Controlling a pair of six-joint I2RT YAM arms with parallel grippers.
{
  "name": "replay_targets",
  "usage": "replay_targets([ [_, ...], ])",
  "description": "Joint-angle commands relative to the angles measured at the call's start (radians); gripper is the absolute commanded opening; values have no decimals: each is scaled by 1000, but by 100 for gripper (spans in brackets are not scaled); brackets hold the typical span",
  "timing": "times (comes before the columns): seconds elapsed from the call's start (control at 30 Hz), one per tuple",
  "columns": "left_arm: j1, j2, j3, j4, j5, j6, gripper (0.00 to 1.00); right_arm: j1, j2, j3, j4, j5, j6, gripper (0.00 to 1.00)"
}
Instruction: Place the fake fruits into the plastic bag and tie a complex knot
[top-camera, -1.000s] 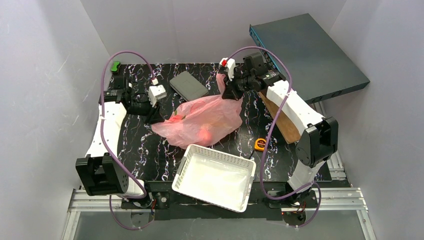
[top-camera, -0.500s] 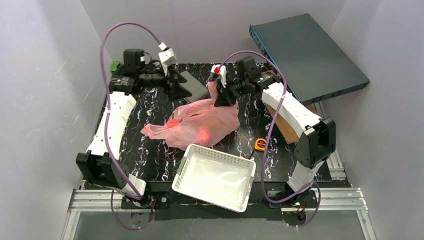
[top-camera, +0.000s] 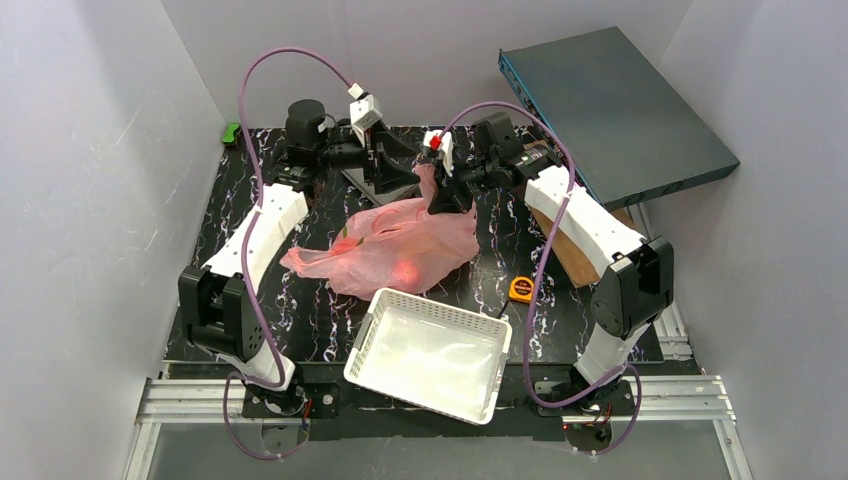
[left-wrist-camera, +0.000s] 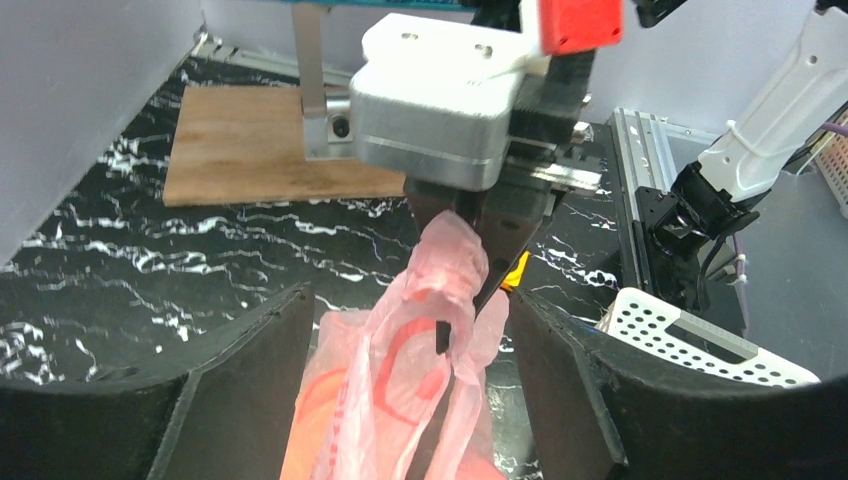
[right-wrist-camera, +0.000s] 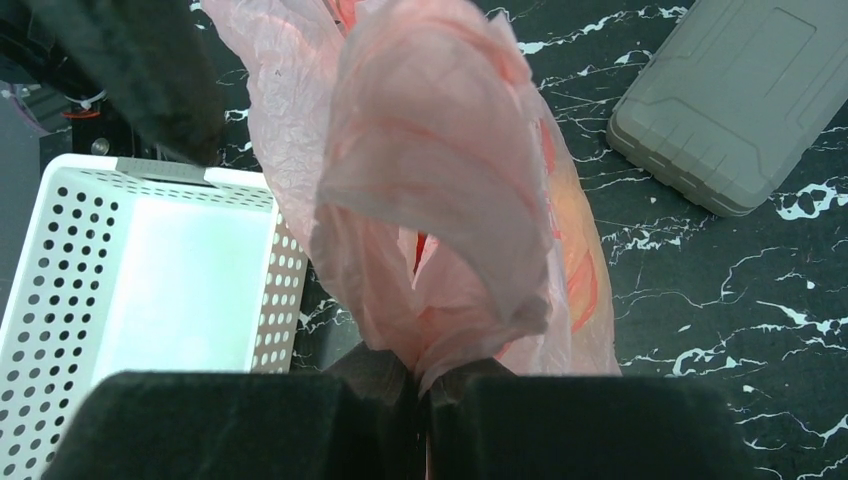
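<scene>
The pink plastic bag (top-camera: 400, 250) lies crumpled mid-table, with a red fake fruit (top-camera: 405, 268) glowing through it. My right gripper (top-camera: 436, 192) is shut on one bag handle (right-wrist-camera: 430, 200) and holds it raised above the bag's back edge; in the right wrist view its fingers (right-wrist-camera: 340, 420) pinch the gathered plastic. My left gripper (top-camera: 395, 172) hangs at the back, just left of it, open. In the left wrist view its fingers (left-wrist-camera: 250, 390) stand wide apart. The lifted handle (left-wrist-camera: 445, 290) hangs ahead between them, touching neither. The knot is out of view.
A white lattice basket (top-camera: 430, 350) sits at the near edge, in front of the bag. A small tape measure (top-camera: 519, 290) lies to its right. A grey case (right-wrist-camera: 740, 90) is under the left gripper. A wooden board (top-camera: 560, 240) and a dark box (top-camera: 620, 100) are at the right.
My left gripper let go of the bag's left end, opened, and swung up to the back towards the right gripper. The bag's left end dropped flat. The right gripper shifted slightly left.
</scene>
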Motion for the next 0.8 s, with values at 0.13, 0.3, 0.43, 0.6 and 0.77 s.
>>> replay_targets([
  [0.13, -64, 0, 13, 24, 29, 91, 55, -1, -47, 0, 31, -44, -14, 10],
  [0.3, -78, 5, 19, -35, 9, 97, 30, -2, -46, 4, 49, -50, 5, 11],
  [0.43, -51, 17, 27, 68, -23, -126, 0, -33, -69, -17, 103, -30, 104, 33],
  [0.6, -4, 33, 37, 220, -125, -414, 0, -100, -135, -106, 307, 55, 374, 79],
  [0.77, 6, 48, 62, 216, -226, -549, 0, -89, -197, -215, 643, 181, 596, 95],
])
